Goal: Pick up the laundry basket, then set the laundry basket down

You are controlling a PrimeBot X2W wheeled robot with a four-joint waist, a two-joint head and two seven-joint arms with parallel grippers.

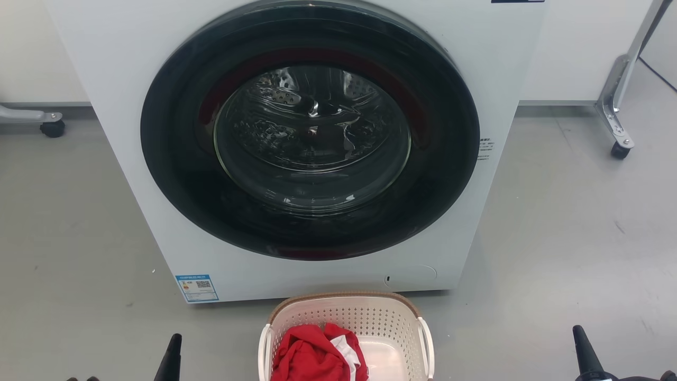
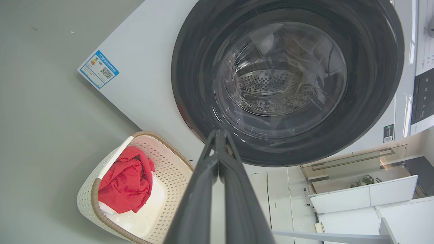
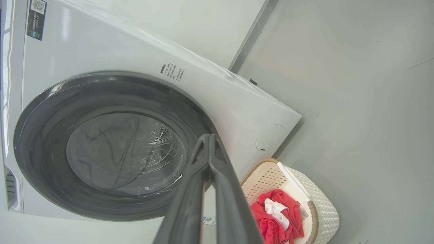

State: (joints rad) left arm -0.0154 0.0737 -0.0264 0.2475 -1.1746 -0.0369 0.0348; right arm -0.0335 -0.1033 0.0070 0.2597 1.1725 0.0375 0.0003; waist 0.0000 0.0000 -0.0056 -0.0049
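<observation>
The laundry basket [image 1: 370, 317] is cream-white with perforated walls and a brown woven rim. It stands on the grey floor just in front of the washer, at the bottom middle of the head view, with red and white clothes inside. The left wrist view has the laundry basket [image 2: 169, 169] at lower left; in the right wrist view the laundry basket [image 3: 322, 200] lies at lower right. My left gripper [image 1: 172, 352] rises at the lower left, well left of the basket. My right gripper [image 1: 584, 349] is at the lower right, far from it. Both grippers [image 2: 218, 135] [image 3: 208, 139] are shut with nothing held.
A white front-loading washer [image 1: 312, 143] with a closed dark round door stands right behind the basket. A metal frame leg on a caster [image 1: 619, 151] stands at the back right, another caster [image 1: 53, 128] at the back left. Grey floor lies on both sides of the basket.
</observation>
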